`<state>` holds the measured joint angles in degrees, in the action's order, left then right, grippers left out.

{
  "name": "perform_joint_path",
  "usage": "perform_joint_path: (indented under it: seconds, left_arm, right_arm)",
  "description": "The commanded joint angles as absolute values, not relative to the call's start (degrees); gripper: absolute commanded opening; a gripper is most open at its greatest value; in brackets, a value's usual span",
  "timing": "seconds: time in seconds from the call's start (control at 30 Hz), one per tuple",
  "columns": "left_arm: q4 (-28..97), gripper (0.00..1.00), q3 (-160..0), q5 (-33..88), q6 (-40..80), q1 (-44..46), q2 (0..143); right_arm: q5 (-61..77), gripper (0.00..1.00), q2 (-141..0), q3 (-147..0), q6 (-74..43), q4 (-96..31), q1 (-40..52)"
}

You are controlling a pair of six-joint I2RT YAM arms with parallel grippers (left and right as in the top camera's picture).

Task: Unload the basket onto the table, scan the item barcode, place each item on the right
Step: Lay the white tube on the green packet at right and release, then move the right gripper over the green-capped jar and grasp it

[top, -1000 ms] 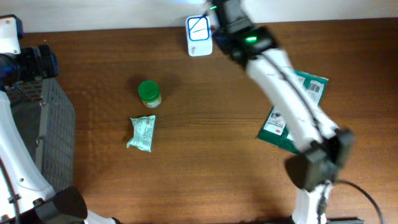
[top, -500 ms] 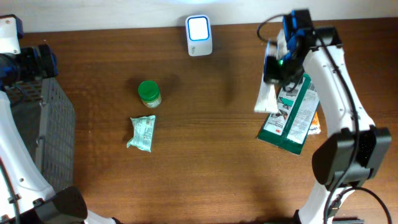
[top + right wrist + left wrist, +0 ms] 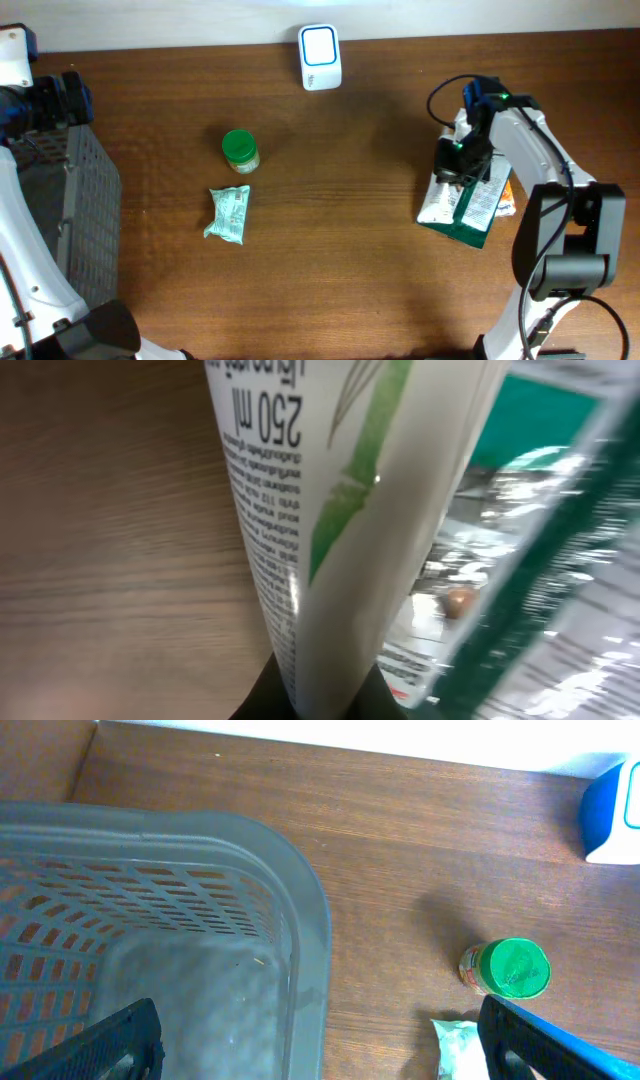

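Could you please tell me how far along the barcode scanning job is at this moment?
Done, apparently: a second ago the right gripper was up at the scanner; it has since swung away. In hand: its jaws are shut on a white tube, held over the green packet at the right. Left: releasing the tube; the green-lidded jar and pale green pouch lie untouched, probably awaiting scanning.

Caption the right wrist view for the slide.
Right gripper shut on a white tube marked 250 ml, with wooden table and green packet behind it.
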<state>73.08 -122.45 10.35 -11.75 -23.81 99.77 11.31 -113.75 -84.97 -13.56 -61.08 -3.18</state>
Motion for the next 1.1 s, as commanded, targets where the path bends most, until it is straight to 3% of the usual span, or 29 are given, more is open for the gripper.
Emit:
perform_joint_path:
  seconds: [0.0,0.1,0.2,0.27,0.5,0.73,0.83,0.87,0.9,1.07]
  left_arm:
    - [73.0,0.99,-122.3,10.9,-11.2,-24.1,99.7]
    - [73.0,0.99,-122.3,10.9,-11.2,-24.1,99.7]
    - [73.0,0.99,-122.3,10.9,-11.2,-24.1,99.7]
    - [73.0,0.99,-122.3,10.9,-11.2,-24.1,99.7]
    - [73.0,0.99,-122.3,10.9,-11.2,-24.1,99.7]
    - [73.0,0.99,-122.3,10.9,-11.2,-24.1,99.7]
    - [73.0,0.99,-122.3,10.9,-11.2,-24.1,99.7]
    - [73.0,0.99,-122.3,10.9,-11.2,-24.1,99.7]
    - [73.0,0.99,-122.3,10.9,-11.2,-24.1,99.7]
    - [73.0,0.99,-122.3,10.9,-11.2,-24.1,99.7]
  right_arm:
    - [9.8,0.09,-112.9,-85.1,-13.8,-61.8,-6.5]
    - [9.9,0.17,-112.9,-85.1,-12.6,-62.5,-7.5]
    - [9.8,0.42,-112.9,-85.2,-10.5,-63.3,-7.5]
    - [9.9,0.52,-112.9,-85.6,-10.3,-63.9,-7.6]
    - [9.9,0.68,-112.6,-98.5,-6.2,-75.1,-6.2]
    - [9.9,0.73,-111.6,-112.1,-5.7,-81.6,2.1]
    - [9.9,0.77,-111.6,-112.9,-4.0,-77.1,9.7]
    - [9.9,0.95,-111.6,-112.9,-3.8,-74.3,12.1]
    - [9.9,0.98,-111.7,-112.9,-3.8,-72.1,14.0]
    - [10.0,0.98,-112.8,-112.8,-3.2,-60.1,24.6]
